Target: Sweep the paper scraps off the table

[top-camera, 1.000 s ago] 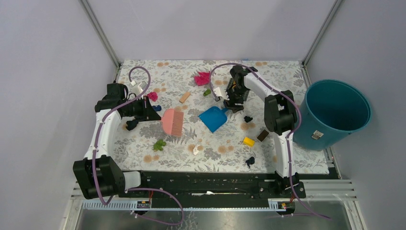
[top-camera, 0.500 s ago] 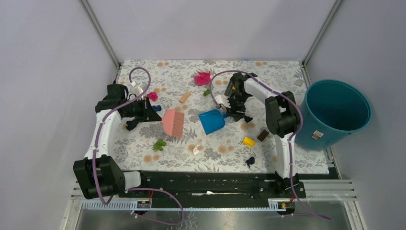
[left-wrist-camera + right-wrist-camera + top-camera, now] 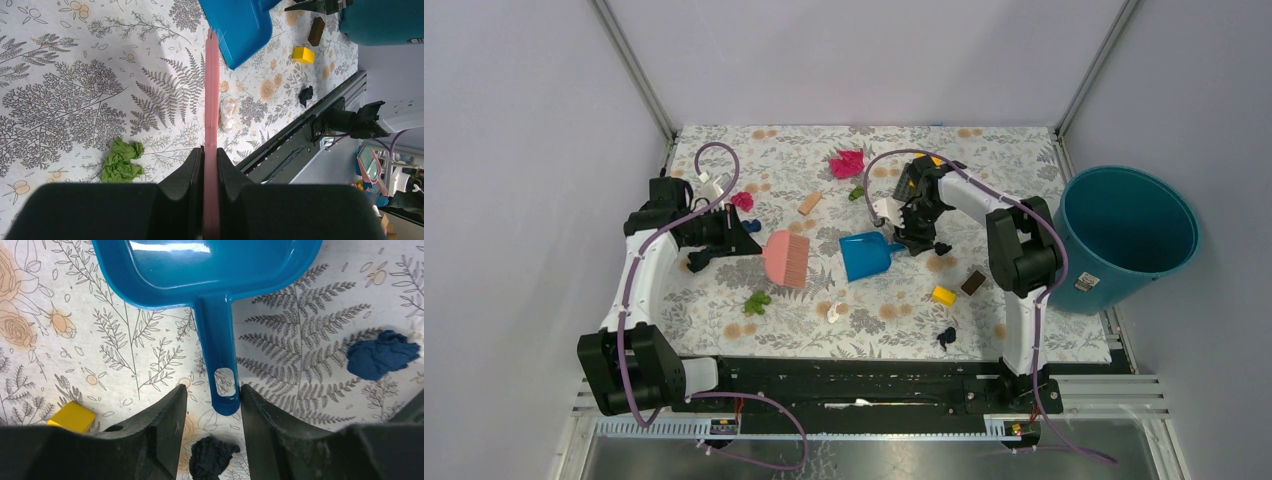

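The blue plastic dustpan (image 3: 210, 270) runs off the top edge of the right wrist view. Below its handle tip, a black crumpled paper wad (image 3: 210, 460) is partly hidden between the right jaws. Left of the handle, one jaw half covers a yellow block (image 3: 75, 416). From the left wrist, the pink brush (image 3: 212, 100) shows only edge-on, its handle buried in the left jaws. From above, a dark object (image 3: 696, 262) far left of the dustpan is too small to identify.

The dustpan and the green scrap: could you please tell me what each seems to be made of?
Dustpan: probably hard plastic, glossy; a sharp highlight on its smooth pan. Green scrap: likely paper, matte; crumpled into creased folds, no shine.
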Available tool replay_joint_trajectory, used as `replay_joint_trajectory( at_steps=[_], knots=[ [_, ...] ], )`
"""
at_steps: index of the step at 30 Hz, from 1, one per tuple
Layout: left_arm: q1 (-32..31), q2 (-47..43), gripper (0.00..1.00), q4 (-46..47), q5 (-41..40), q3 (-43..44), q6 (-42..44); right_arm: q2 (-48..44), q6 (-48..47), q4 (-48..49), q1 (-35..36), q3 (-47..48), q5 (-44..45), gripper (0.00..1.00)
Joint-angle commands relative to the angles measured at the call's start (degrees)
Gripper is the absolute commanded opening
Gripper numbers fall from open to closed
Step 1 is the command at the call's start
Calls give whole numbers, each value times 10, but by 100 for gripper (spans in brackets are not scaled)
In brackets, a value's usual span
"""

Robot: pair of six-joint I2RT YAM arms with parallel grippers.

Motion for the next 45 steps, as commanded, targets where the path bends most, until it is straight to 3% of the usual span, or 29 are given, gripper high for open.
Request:
replay_joint_trajectory(
  at_steps=[1,13,24,29,31,34,35,38,45],
  knots=[
    [3,-14,0,25,22,-1,3,-31,28,23,11,-16,-17,50],
    [3,-13,0,27,26,2,1,-45,63,74,15,-49,-18,49],
    [3,-11,0,27,33,17,-6,-99,92,52,14,-66,0,21],
    [-11,-1,0,12,66,57,6,-164,202,26,-7,-35,21,16],
    [-30,-13,0,17,89,86,28,-174,254,-3,-25,9,19,13],
    [-97,-59,0,113,77,86,-15,-170,339,-59,-60,98,16,6],
    [-121,-57,0,128,80,89,-23,-163,362,-85,-71,130,13,1],
    [-172,-8,0,131,122,108,-53,-149,428,-144,-106,222,5,0],
    [-274,71,0,228,183,77,-129,-192,523,-117,-122,244,123,0]
  ],
)
